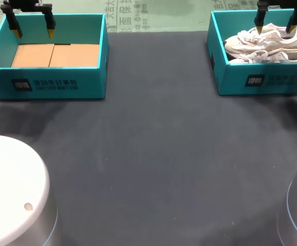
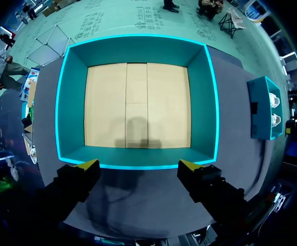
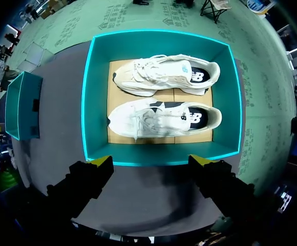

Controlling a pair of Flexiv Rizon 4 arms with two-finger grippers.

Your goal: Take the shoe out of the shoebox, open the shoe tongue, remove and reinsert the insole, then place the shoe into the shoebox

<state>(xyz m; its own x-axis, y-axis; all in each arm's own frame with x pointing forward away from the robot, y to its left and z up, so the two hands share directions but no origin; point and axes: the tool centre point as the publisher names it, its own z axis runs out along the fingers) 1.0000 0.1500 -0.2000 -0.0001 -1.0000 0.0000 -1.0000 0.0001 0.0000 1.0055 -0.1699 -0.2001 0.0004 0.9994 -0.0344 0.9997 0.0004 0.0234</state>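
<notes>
Our right gripper [image 1: 275,28] hovers over the teal shoebox [image 1: 263,79] at the far right of the dark table [image 1: 153,154]. Its jaws are apart and hold nothing. Inside the shoebox two pale sneakers lie side by side, toes to the left and heels to the right. The far shoe [image 1: 261,37] and the near shoe [image 1: 279,54] almost touch each other. Our left gripper [image 1: 34,33] hangs over an empty box [image 1: 51,82] at the far left, its jaws also apart with nothing between them.

We judge a shoe like this to be light, with a soft upper that gives under the fingers and a firmer sole beneath. The laces could snag on a fingertip. The heel collar, where the dark insole shows, seems the best hold, with one finger inside the opening and one outside the heel. A pinch across the midfoot is likely harder, since the pair leaves little gap. The near shoe lies close to the shoebox's near wall, so we would come straight down.
</notes>
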